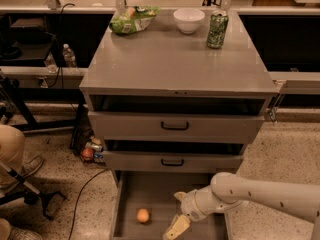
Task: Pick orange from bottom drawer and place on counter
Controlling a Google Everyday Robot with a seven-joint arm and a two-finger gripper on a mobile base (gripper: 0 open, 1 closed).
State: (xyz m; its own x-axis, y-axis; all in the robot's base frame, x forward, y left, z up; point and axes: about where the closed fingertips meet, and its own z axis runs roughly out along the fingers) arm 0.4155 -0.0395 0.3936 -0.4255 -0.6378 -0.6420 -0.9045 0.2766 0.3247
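Note:
The orange (143,215) lies on the floor of the open bottom drawer (150,186), toward its front left. My gripper (177,212) on the white arm hangs inside the drawer, just right of the orange and apart from it. Its two pale fingers are spread, one fingertip (175,228) low and the other near the back; it holds nothing. The grey counter (175,59) tops the cabinet above.
On the counter stand a green chip bag (132,19), a white bowl (189,20) and a green can (217,29). The two upper drawers (175,126) are slightly open. Cans and a red round thing (88,153) lie on the floor at left, by a chair base and a person's leg.

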